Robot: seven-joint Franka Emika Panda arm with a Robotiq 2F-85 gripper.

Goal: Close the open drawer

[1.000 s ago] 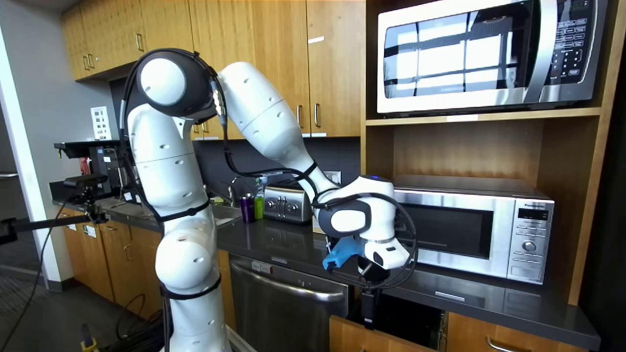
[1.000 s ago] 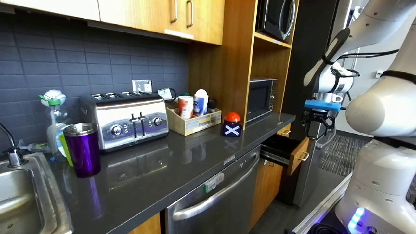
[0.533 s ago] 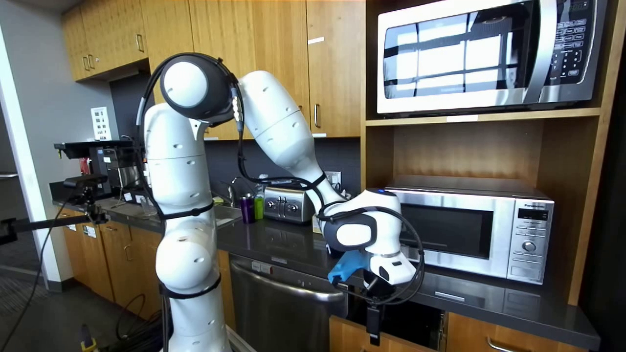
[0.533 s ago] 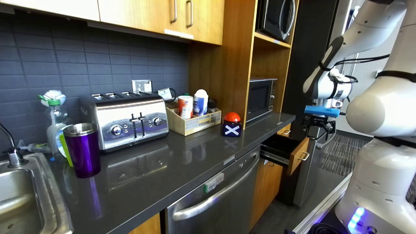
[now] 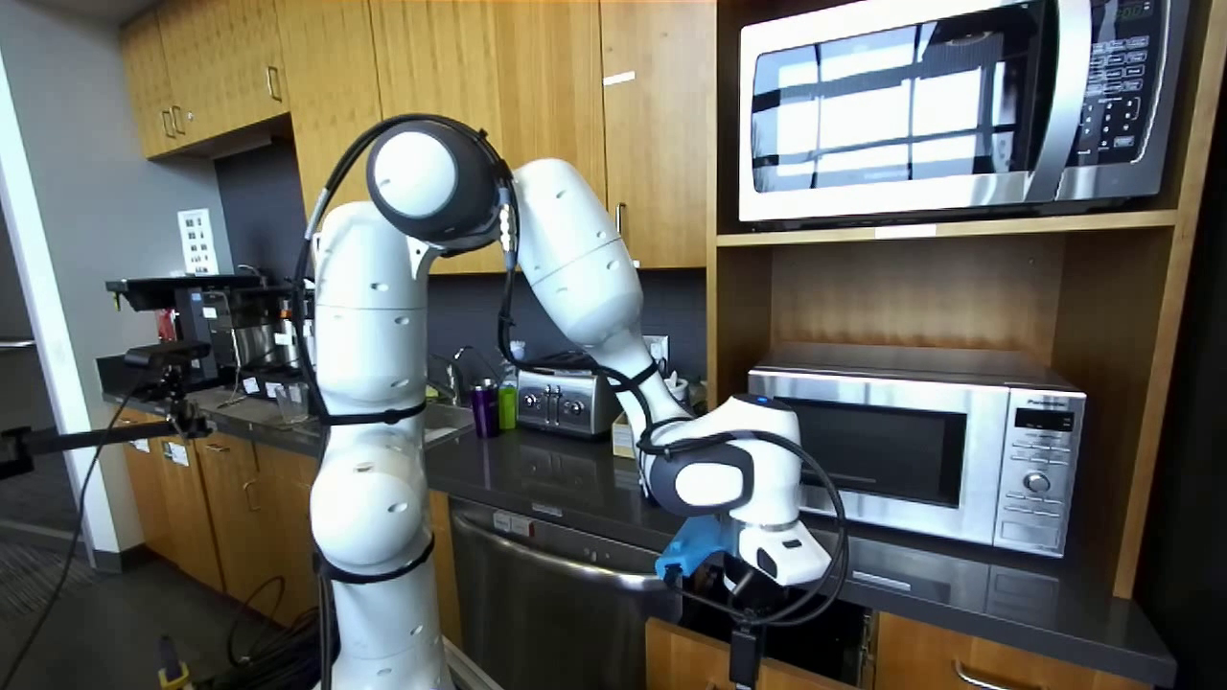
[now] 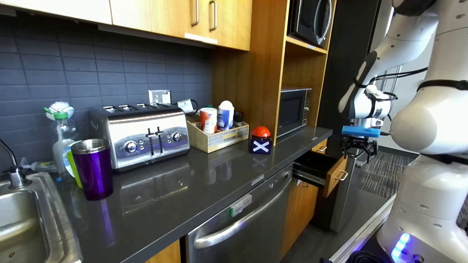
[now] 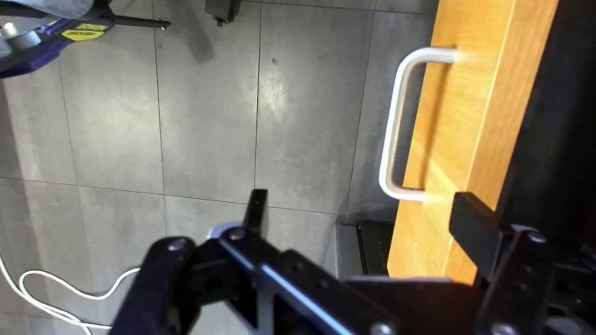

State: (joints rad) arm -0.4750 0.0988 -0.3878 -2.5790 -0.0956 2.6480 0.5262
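The drawer stands pulled out, with a honey-brown wooden front, a metal pull and a dark inside. In an exterior view its front shows beside the dishwasher. In the wrist view the drawer front runs down the right side, with its pull facing the floor. My gripper is open and empty, above the drawer front. In the wrist view the gripper has one finger over the front's top edge and the other out over the floor. I cannot tell whether a finger touches the wood.
A stainless-steel dishwasher adjoins the drawer's cabinet under the dark countertop. A microwave stands on the counter above the drawer. A red-topped button box, toaster and purple tumbler stand farther along.
The arm has swung toward the drawer side and lowered. The gripper has come down closer to the top of the drawer front. The drawer has not moved.
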